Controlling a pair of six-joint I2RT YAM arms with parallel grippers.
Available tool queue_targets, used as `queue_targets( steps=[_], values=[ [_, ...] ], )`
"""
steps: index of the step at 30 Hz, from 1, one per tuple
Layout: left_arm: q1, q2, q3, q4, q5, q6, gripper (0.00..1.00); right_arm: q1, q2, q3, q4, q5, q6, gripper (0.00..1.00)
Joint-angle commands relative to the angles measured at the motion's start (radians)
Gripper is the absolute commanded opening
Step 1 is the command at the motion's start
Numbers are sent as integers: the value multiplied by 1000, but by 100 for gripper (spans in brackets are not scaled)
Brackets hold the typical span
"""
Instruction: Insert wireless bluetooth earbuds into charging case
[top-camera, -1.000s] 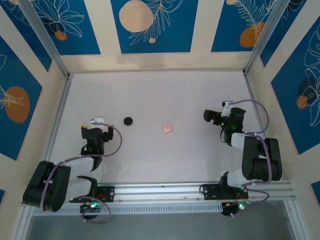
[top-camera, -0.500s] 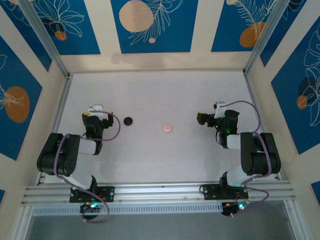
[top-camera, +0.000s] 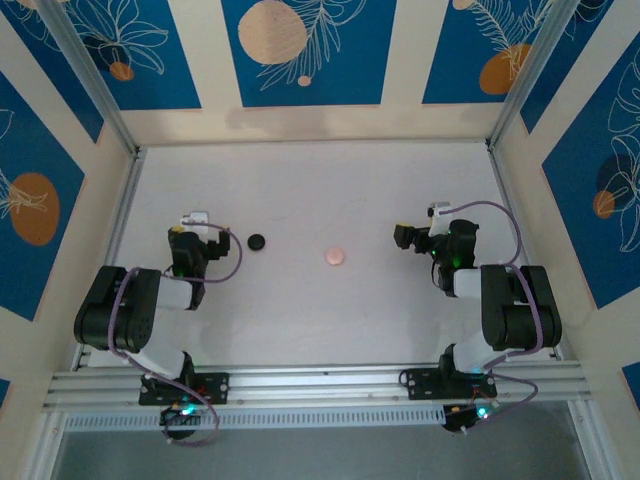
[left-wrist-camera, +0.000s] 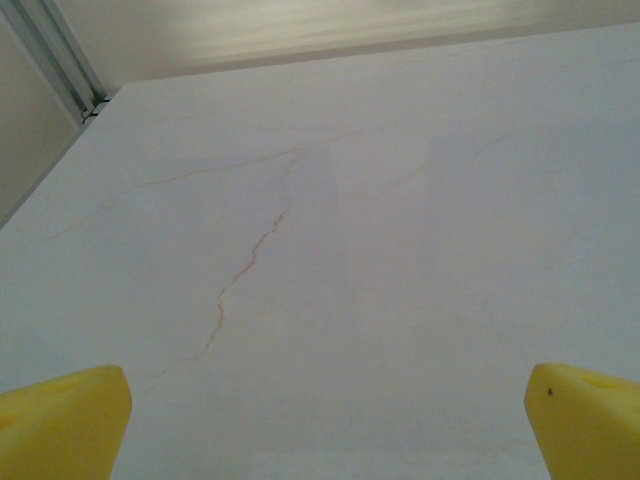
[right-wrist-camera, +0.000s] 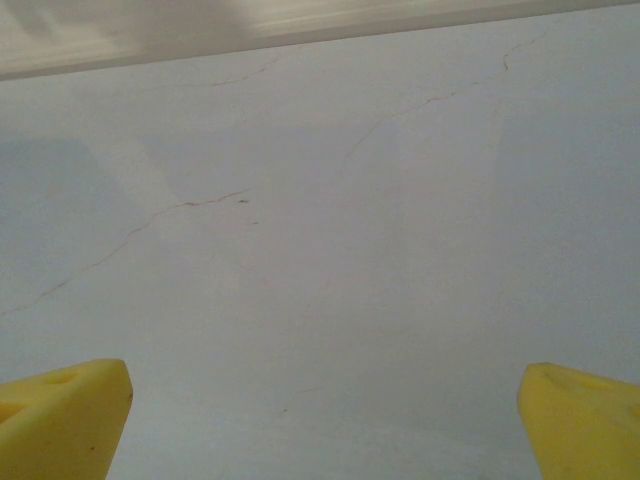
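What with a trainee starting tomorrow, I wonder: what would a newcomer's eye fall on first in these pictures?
Two small round cases lie apart on the pale table: a black case left of centre and a pink case near the middle. The left claw and right claw flank them, both open, yellow fingers spread wide over bare tabletop.

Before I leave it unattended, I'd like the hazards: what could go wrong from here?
The black case lies close beside the open left hand; a sideways move could knock it away. The pink case is small and round, so a hand might shove it rather than grip it.
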Motion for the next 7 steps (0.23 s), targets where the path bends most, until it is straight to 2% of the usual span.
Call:
queue_targets(
  steps=[1,7],
  values=[
    [6,-5,11,-4,27,-10,100,5,3,0,27,6,-26,99],
    [6,-7,7,-1,26,-10,100,5,2,0,27,5,-26,99]
  ],
)
